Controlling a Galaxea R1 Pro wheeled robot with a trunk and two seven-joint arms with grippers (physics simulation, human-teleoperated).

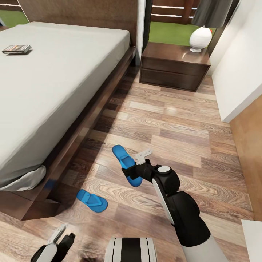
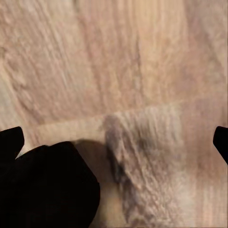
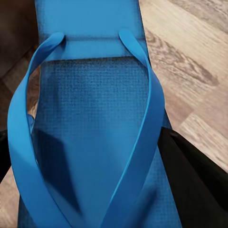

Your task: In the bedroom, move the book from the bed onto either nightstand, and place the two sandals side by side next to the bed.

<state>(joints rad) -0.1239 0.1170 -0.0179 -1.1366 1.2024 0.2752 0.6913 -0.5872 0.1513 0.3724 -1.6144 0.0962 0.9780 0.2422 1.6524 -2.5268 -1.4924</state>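
Head view, right gripper: the right gripper (image 1: pixel 134 174) is clenched on one blue sandal (image 1: pixel 125 163), which sticks out ahead of it toward the bed.
Head view, second sandal: the other sandal (image 1: pixel 91 200) lies flat on the wood floor (image 1: pixel 182 127), to the left of the right gripper and nearer the robot, close to the bed's corner.
Head view, book: the book (image 1: pixel 16 49) rests on the bed (image 1: pixel 54 83), far ahead and to the left of both grippers.
Head view, nightstand: it stands well ahead of the right gripper, carrying a white lamp (image 1: pixel 199 39).
Head view, left gripper: the left gripper (image 1: pixel 62 236) hangs low over the floor; I cannot tell its state here.
Left wrist view: bare floor planks (image 2: pixel 142 71) lie ahead; dark finger tips (image 2: pixel 10 140) sit at opposite edges, spread wide and released, with nothing between them.
Right wrist view: the held sandal (image 3: pixel 95 123) lies along the gripper, its straps (image 3: pixel 149 118) on top, with a black finger (image 3: pixel 190 171) pressed at its side.
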